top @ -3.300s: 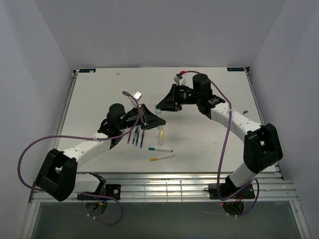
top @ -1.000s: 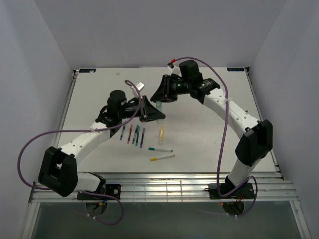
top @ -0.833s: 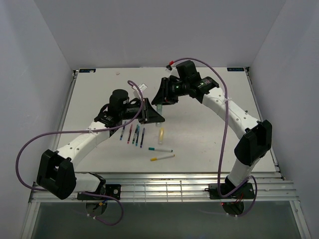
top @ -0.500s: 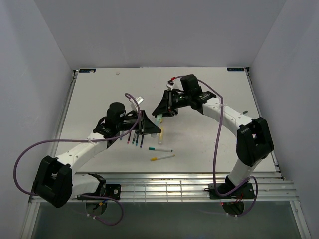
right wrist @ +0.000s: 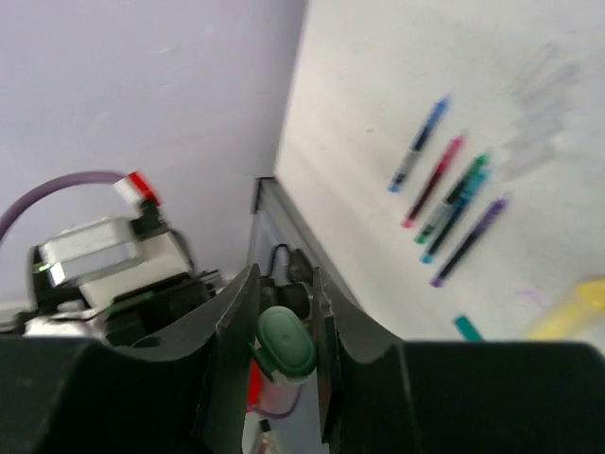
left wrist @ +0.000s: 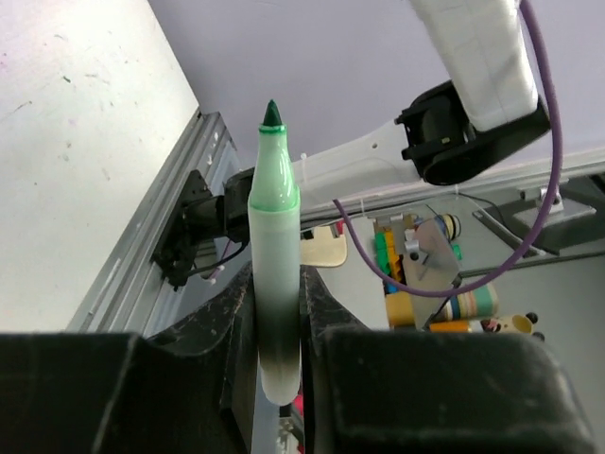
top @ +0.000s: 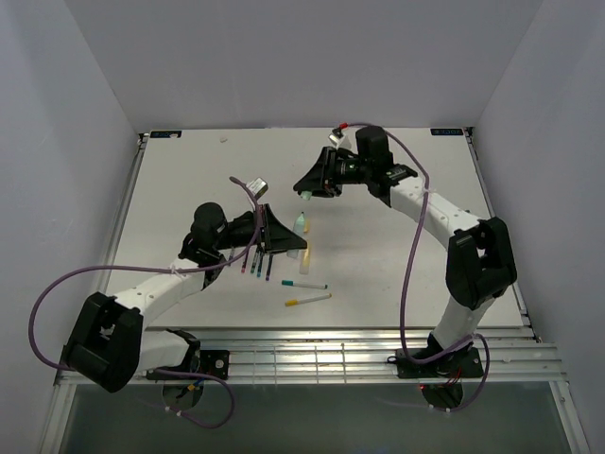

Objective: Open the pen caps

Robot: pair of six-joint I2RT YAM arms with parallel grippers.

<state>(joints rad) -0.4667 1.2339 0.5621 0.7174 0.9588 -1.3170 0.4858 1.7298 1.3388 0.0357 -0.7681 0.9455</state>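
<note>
Pulled apart since a moment ago, the left jaws, closed narrow on the barrel of a pale-green highlighter, sit just right of the row of slim pens on the table, while the right jaws, pinching its green cap, hang beyond that row and well clear of the tip. Each end is gripped separately, likely so a pull along the barrel frees the cap, and the bare green tip shows this one is open. No box or tray is in view; the other pens lie loose.
</note>
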